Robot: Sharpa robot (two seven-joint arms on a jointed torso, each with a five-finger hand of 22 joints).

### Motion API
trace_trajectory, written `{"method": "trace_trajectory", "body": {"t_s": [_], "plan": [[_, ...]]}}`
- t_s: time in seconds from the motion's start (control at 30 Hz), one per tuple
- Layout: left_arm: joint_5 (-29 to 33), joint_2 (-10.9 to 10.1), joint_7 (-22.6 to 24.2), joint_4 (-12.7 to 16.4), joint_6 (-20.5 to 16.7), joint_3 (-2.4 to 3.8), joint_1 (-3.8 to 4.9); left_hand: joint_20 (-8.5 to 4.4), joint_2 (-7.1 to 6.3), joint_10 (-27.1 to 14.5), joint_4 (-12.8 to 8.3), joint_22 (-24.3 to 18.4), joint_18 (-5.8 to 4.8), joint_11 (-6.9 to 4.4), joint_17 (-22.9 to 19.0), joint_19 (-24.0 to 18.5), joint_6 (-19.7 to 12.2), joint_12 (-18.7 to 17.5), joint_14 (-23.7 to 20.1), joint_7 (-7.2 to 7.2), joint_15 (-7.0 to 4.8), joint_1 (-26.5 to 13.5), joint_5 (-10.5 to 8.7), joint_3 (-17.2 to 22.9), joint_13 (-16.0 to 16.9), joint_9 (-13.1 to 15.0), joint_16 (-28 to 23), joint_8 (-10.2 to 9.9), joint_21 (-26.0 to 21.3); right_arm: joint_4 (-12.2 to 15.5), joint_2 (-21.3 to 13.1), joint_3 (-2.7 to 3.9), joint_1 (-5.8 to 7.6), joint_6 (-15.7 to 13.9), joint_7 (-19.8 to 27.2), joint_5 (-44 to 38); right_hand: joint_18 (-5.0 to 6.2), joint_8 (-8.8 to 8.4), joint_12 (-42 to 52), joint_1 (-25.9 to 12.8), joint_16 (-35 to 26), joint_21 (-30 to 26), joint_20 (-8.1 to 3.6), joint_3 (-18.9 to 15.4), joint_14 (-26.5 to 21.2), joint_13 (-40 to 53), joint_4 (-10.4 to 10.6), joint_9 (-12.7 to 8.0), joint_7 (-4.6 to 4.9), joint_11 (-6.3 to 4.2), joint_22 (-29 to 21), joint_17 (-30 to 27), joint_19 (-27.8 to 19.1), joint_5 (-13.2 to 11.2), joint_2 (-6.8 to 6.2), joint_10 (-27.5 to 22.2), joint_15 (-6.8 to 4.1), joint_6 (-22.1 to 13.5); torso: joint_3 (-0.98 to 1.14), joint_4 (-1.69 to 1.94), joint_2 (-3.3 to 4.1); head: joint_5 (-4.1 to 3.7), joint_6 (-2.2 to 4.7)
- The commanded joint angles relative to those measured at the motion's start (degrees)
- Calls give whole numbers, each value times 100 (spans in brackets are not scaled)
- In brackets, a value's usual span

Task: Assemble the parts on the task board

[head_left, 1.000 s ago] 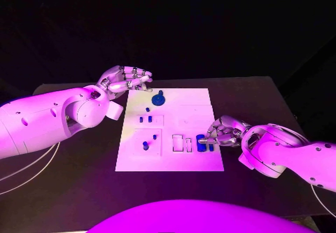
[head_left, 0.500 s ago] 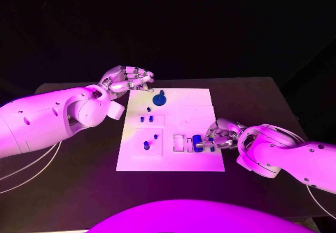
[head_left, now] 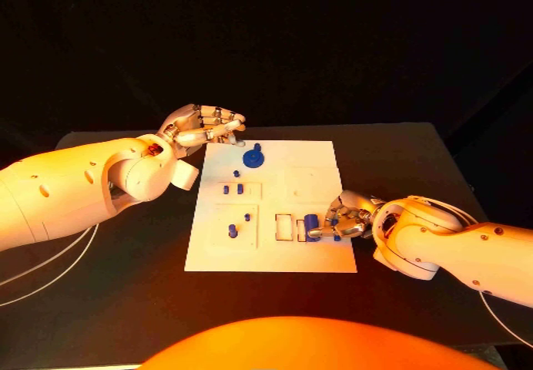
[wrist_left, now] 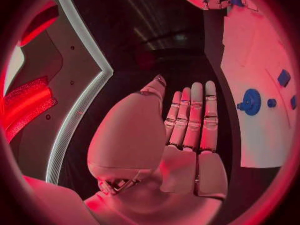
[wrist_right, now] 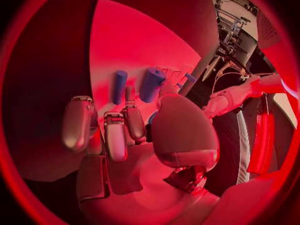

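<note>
Left arm: comes in from the table's left side, bulky white shell, bent so the left hand [head_left: 203, 126] sits above the far-left corner of the task board [head_left: 311, 254], off its edge.
Left hand fingers: in the left wrist view the left hand [wrist_left: 181, 135] shows straight fingers laid side by side, thumb alongside, nothing in them; from the head view they look curled at the tips.
Right arm: reaches in from the right, forearm low over the table, right hand [head_left: 344, 217] at the board's right edge beside the near slots.
Right hand fingers: curled in close around a blue cylinder [head_left: 316, 225]; the right wrist view shows fingers [wrist_right: 115, 135] bent down toward the cylinder [wrist_right: 152, 84]. Whether they actually pinch it, I cannot tell.
Task board: flat white rectangular plate, matt, with shallow rectangular recesses, lying mid-table.
Blue cylinder: short, smooth, rounded, standing at the board's near-right slots.
Second peg [wrist_right: 119, 86]: slimmer blue rod beside the cylinder.
Blue disc [head_left: 253, 158]: round, with a small knob, at the board's far end.
Small blue pieces [head_left: 231, 188]: tiny pegs in the left recesses; 2 more [head_left: 232, 230] nearer.
Table [head_left: 122, 293]: black, dull surface.
</note>
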Motion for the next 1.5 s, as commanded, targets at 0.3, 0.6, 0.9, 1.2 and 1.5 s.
{"method": "trace_trajectory", "body": {"t_s": [0.3, 0.6, 0.9, 1.2, 1.5], "plan": [[-8, 9, 13, 6, 105, 4, 1, -1, 22, -15, 34, -8, 25, 3, -9, 41, -53, 33, -34, 114, -11, -49, 3, -6, -7, -7, 22, 14, -35, -4, 79, -33, -43, 7, -132, -16, -47, 11, 5, 10, 22, -20, -44, -25, 496, 28, -6, 2, -25, -11, 990, 987, 11, 11, 127, 40, -56, 29, 3, -2, 2, 14, 1], [-8, 8, -5, 4, 127, 4, 1, -1, 22, -15, 34, -8, 25, 3, -9, 41, -53, 33, -34, 114, -11, -49, 3, -6, -7, -7, 22, 14, -35, 4, 76, -32, -45, -124, -113, 65, -44, 28, -5, -23, 20, -40, -49, -61, 495, 33, 4, 13, -28, -14, 986, 983, 6, 1, 146, 38, -61, 19, 11, -5, 8, 13, 1], [-11, 9, -16, 0, 136, 4, 1, -1, 22, -15, 34, -8, 25, 3, -9, 41, -53, 33, -34, 114, -11, -49, 3, -6, -7, -7, 22, 14, -35, -62, 150, -29, -42, -148, -124, -126, -43, 35, -12, -47, 18, -45, -51, -81, 494, 31, 1, 18, -29, -15, 984, 980, 4, 2, 150, 34, -61, 12, 6, 2, 4, 11, 1], [-14, 5, -18, 0, 126, 4, 1, 0, 32, -17, 37, -15, 25, 4, -15, 48, -54, 38, -35, 115, -9, -71, 3, -13, -8, -8, 26, 16, -46, -105, 216, -27, -32, -68, -144, -226, -45, 48, -14, -11, 22, -38, -52, -89, 497, 39, -11, 25, -32, -17, 986, 993, 6, 5, 140, 37, -63, 13, 8, -3, 7, 18, 1], [-18, 0, -26, 1, 128, 4, 1, 0, 32, -17, 37, -15, 25, 4, -15, 48, -54, 38, -35, 115, -9, -71, 3, -13, -8, -8, 26, 16, -46, -132, 245, -24, -18, -45, -171, -364, -41, 64, -24, 45, 20, -59, -55, -97, 496, 38, -16, 34, -34, -20, 981, 988, 0, 7, 131, 31, -65, 10, 9, -3, 3, 24, 1]]}}
